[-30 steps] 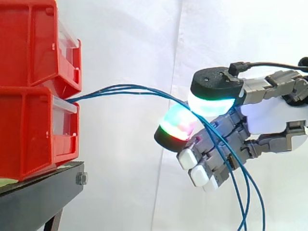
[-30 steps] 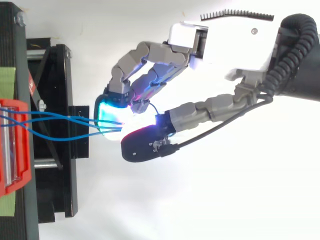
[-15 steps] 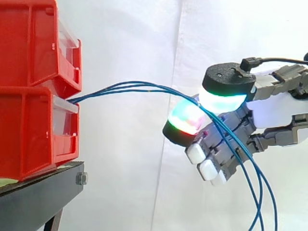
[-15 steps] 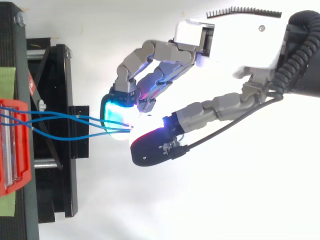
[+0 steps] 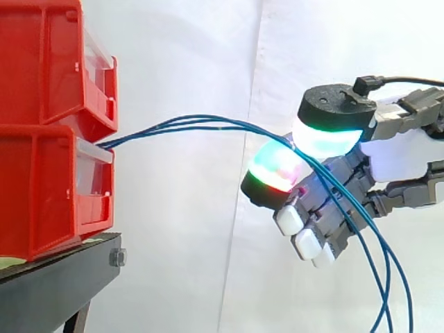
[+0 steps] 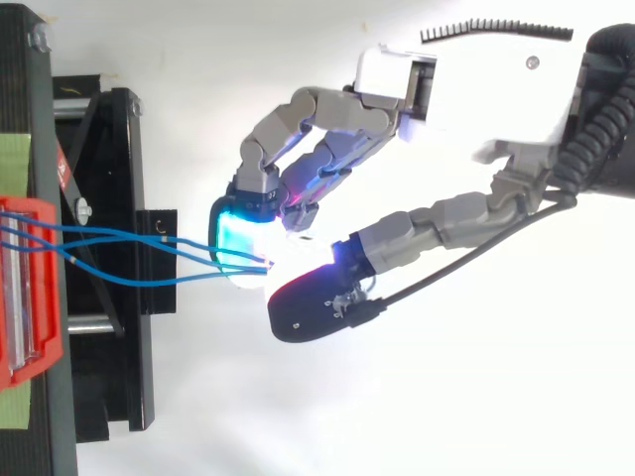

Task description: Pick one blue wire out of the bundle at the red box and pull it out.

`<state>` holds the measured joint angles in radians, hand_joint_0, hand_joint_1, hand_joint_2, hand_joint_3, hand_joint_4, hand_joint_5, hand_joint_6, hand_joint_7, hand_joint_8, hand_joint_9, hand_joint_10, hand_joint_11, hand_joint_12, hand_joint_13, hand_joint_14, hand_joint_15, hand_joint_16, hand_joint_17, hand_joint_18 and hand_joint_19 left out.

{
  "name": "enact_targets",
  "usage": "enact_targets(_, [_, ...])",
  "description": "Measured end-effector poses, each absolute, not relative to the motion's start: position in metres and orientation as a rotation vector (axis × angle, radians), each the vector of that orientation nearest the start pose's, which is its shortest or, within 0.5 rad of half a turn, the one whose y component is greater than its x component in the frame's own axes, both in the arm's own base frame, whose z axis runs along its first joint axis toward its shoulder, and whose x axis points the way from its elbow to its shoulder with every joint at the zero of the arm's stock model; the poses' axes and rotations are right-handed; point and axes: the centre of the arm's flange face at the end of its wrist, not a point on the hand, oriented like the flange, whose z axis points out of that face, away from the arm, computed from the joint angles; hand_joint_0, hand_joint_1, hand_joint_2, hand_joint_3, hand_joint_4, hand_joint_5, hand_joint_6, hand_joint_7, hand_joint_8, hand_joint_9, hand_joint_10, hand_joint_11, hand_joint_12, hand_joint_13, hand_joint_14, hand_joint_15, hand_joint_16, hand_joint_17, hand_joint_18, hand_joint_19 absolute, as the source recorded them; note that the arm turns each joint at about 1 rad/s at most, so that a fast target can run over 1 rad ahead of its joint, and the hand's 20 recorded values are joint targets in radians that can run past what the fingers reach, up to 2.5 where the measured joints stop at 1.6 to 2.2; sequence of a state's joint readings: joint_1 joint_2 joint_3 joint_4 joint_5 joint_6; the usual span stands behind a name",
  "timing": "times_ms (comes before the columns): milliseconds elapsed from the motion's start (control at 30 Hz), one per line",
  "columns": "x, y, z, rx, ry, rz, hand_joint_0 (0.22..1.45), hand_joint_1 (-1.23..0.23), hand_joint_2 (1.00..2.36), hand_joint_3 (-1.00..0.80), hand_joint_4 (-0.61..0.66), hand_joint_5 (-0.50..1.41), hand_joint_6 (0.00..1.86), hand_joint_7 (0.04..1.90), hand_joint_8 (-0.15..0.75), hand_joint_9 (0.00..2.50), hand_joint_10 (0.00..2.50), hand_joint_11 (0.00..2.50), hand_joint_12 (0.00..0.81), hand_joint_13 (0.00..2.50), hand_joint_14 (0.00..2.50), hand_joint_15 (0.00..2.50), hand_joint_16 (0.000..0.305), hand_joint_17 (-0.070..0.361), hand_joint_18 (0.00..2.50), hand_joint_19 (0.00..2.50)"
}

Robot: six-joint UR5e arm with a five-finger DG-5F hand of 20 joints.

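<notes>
Hand (image 5: 402, 156) pinched the blue wires (image 5: 201, 125) betw. thumb & finger pads, in mid-air, well apart from the red bins (image 5: 41, 187). Wires arced out from betw. the two stacked bins on black stand (image 5: 48, 291); white curtain (image 5: 187, 62) behind.

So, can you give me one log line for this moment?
hand: shut on wires | wires: blue, strung from box to hand | pull-out: not done
</notes>
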<state>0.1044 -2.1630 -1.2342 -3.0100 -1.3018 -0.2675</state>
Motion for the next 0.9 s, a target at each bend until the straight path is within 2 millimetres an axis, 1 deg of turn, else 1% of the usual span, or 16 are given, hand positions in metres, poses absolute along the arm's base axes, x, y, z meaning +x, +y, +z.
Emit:
enact_targets(300, [0.7127, -0.0846, 0.3055, 1.168, 1.318, 0.831, 0.56, -0.68, 1.01, -0.42, 0.19, -0.17, 0.96, 0.85, 0.349, 0.82, 0.01, 0.45, 0.407, 0.83, 0.01, 0.42, 0.051, 0.114, 0.71, 0.43])
enact_targets(667, [0.7123, -0.0839, 0.3059, 1.191, 1.306, 0.852, 0.56, -0.71, 1.00, -0.44, 0.19, -0.17, 0.96, 0.86, 0.349, 0.82, 0.01, 0.46, 0.406, 0.83, 0.01, 0.42, 0.051, 0.114, 0.72, 0.42])
enact_targets(900, [0.7123, -0.0839, 0.3062, 1.198, 1.302, 0.860, 0.53, -0.70, 1.00, -0.50, 0.20, -0.17, 0.96, 0.85, 0.358, 0.82, 0.01, 0.46, 0.416, 0.83, 0.01, 0.43, 0.053, 0.118, 0.73, 0.43])
